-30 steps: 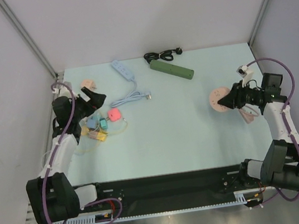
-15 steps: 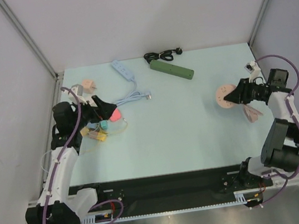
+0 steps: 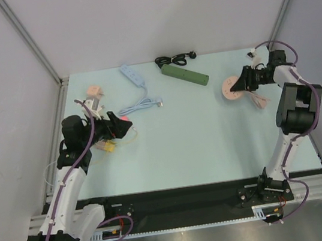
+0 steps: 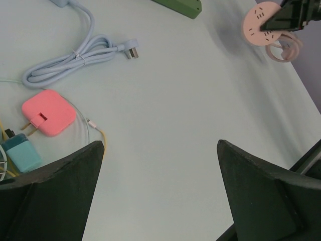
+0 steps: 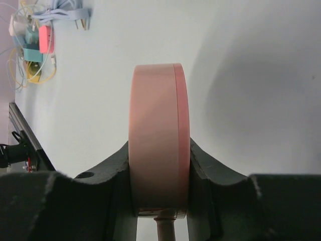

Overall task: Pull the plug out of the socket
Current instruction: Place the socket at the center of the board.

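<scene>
Right claw [image 3: 244, 81] clamps the round pink plastic socket disc [image 5: 159, 140] near the bench's [image 3: 199, 133] far right corner; left claw [image 4: 158, 145] gapes wide, empty, near the left edge.

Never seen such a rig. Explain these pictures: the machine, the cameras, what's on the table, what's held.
Two robot arms stand at the table's near edge, each ending in a two-finger gripper. The wide picture looks down from above and behind; the other two come from wrist cameras. The right gripper clamps a round pink socket. The left gripper is open and empty, near a pink charger. Also lying there: a green power strip, a blue power strip, a black cable.
</scene>
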Motion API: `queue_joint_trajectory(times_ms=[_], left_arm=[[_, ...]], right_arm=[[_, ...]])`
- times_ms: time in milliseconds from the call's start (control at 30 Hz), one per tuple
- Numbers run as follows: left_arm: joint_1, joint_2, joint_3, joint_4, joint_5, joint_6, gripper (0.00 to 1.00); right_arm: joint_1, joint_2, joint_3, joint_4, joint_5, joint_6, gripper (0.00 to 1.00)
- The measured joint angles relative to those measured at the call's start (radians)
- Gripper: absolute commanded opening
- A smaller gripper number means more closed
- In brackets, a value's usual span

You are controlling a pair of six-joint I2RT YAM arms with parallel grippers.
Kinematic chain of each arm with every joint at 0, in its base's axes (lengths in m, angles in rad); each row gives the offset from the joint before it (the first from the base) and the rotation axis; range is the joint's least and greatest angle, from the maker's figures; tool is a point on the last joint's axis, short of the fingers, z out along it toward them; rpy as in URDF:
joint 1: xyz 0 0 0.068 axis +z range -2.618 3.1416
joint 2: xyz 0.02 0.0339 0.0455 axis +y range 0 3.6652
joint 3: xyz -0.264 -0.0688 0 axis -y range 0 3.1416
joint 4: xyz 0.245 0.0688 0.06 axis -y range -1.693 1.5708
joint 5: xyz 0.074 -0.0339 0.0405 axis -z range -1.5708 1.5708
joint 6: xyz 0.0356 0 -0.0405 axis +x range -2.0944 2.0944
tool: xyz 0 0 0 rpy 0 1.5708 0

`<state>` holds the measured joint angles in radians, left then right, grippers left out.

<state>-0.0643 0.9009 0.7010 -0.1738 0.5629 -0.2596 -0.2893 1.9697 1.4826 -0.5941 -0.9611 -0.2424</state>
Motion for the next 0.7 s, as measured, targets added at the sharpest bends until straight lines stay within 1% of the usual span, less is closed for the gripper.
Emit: queue_joint_trajectory(times_ms=[133, 367, 500, 533, 600, 633, 700], left_arm=[[-0.006, -0.004, -0.001, -0.001, 0.002, 0.007, 0.99], [-0.006, -0.004, -0.003, -0.001, 0.002, 0.008, 0.99], [-0.007, -0.004, -0.013, 0.007, 0.006, 0.01, 0.99], [-0.007, -0.004, -0.016, 0.007, 0.009, 0.01, 1.0], [-0.008, -0.003, -0.019, 0.006, 0.011, 0.01, 1.0], [-0.008, -0.003, -0.019, 0.007, 0.013, 0.01, 0.99], [-0.008, -0.003, -0.019, 0.008, 0.016, 0.012, 1.0]], right_arm=[[0.042, 0.132, 0.154, -0.043, 0.029, 0.023, 0.0], [0.114, 0.33, 0.409, -0.093, 0.084, 0.06, 0.07], [0.144, 0.404, 0.487, -0.112, 0.101, 0.072, 0.12], [0.15, 0.414, 0.496, -0.119, 0.105, 0.076, 0.17], [0.156, 0.434, 0.513, -0.132, 0.111, 0.083, 0.23], [0.157, 0.444, 0.525, -0.141, 0.108, 0.088, 0.31], [0.155, 0.456, 0.55, -0.151, 0.109, 0.09, 0.39]])
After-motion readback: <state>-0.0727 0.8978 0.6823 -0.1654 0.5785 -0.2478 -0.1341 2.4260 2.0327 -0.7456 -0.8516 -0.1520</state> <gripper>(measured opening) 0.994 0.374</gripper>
